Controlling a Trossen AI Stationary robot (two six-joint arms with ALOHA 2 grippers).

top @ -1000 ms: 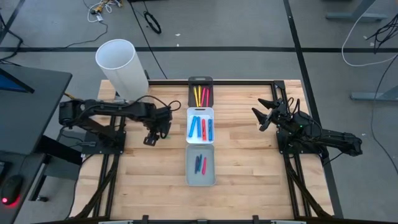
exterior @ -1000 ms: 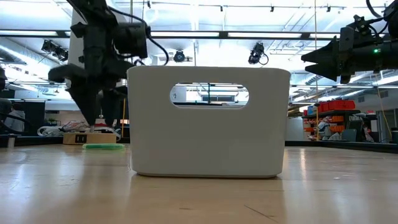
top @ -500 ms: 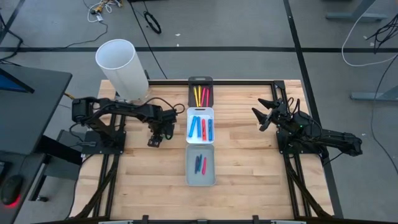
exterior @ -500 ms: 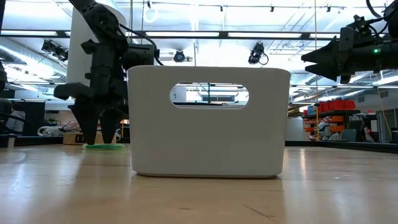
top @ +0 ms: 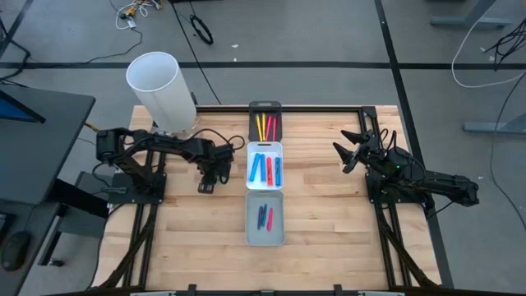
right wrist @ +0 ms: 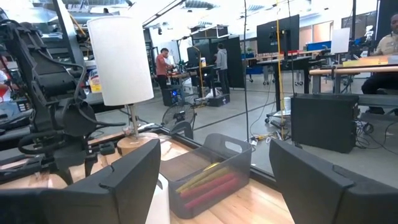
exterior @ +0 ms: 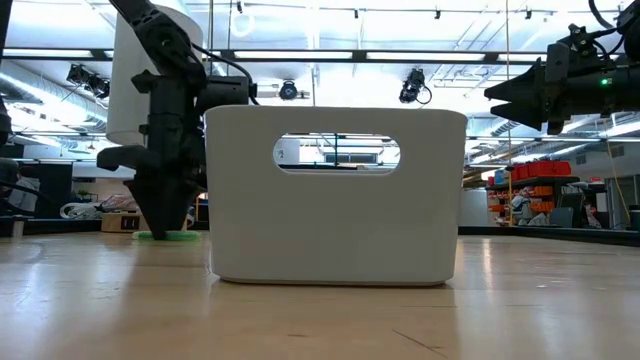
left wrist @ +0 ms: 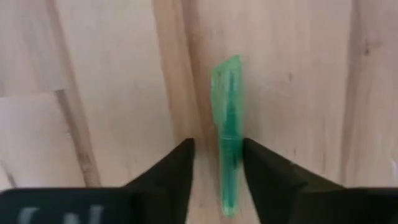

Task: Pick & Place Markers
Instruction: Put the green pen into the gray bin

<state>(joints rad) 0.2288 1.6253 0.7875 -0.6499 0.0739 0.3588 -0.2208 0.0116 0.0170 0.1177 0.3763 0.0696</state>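
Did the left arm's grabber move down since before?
Yes. The left gripper dropped beside the white tray, its jaws now around the green marker on the table.

A green marker (left wrist: 227, 137) lies flat on the wood; other markers (top: 265, 168) fill trays.
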